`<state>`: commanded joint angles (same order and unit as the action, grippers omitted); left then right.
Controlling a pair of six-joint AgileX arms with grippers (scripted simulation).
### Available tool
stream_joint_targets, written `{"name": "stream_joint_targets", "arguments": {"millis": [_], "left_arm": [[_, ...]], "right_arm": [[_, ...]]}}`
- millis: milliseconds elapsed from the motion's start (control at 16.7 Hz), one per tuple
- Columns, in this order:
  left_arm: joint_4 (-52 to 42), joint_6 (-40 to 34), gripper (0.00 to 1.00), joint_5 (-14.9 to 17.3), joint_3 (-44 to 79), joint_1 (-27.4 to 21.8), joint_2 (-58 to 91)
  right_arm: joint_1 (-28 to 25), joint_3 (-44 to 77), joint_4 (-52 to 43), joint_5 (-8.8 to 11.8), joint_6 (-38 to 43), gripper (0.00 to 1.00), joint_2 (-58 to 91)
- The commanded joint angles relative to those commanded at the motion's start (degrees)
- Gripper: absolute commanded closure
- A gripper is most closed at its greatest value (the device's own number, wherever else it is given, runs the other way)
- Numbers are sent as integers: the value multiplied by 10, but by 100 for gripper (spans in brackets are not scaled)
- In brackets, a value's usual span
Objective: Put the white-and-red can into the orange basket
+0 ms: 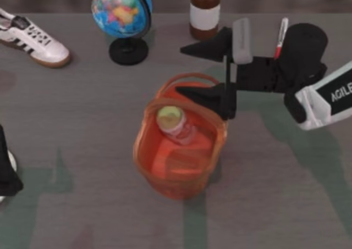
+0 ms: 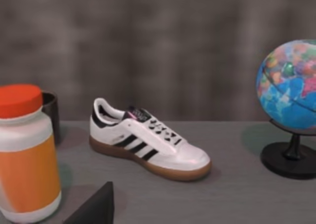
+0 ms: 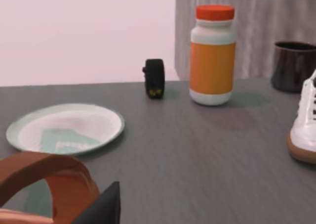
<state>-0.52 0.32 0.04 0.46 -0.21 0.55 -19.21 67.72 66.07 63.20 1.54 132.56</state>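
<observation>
The white-and-red can (image 1: 175, 122) lies tilted inside the orange basket (image 1: 144, 150) at the table's middle, its yellowish-green top facing up. No gripper touches it. My right gripper (image 1: 204, 72) hovers just beyond the basket's far right rim, open and empty, with one black finger over the handle and the other farther back. The right wrist view shows the basket's handle (image 3: 49, 169) beside one fingertip (image 3: 106, 206). My left gripper (image 1: 5, 177) stays parked at the table's left edge, open, with one fingertip (image 2: 96, 206) showing in its wrist view.
Along the back stand a white shoe (image 1: 33, 38), a globe (image 1: 122, 10), a brown bottle (image 1: 205, 10) and a red-and-white marker (image 1: 281, 37). The right wrist view shows an orange pill bottle (image 3: 213, 56), a pale plate (image 3: 66, 127) and a black cup (image 3: 294, 66).
</observation>
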Motion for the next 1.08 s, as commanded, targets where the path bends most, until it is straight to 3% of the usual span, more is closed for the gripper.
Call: {"name": "stream_joint_targets", "arguments": {"millis": [240, 420, 660, 1080], "left_arm": [[-67, 42, 0, 5, 69, -29, 77], [-152, 98, 0, 11, 170, -68, 182], [-289, 195, 0, 18, 351, -131, 365], [-546, 400, 0, 20, 732, -255, 749]], "right_arm": [[8, -47, -39, -30, -5, 0, -78], [24, -112, -96, -80, -10, 0, -191], [54, -225, -197, -177, -16, 0, -377], [113, -441, -407, -382, -21, 0, -772]]}}
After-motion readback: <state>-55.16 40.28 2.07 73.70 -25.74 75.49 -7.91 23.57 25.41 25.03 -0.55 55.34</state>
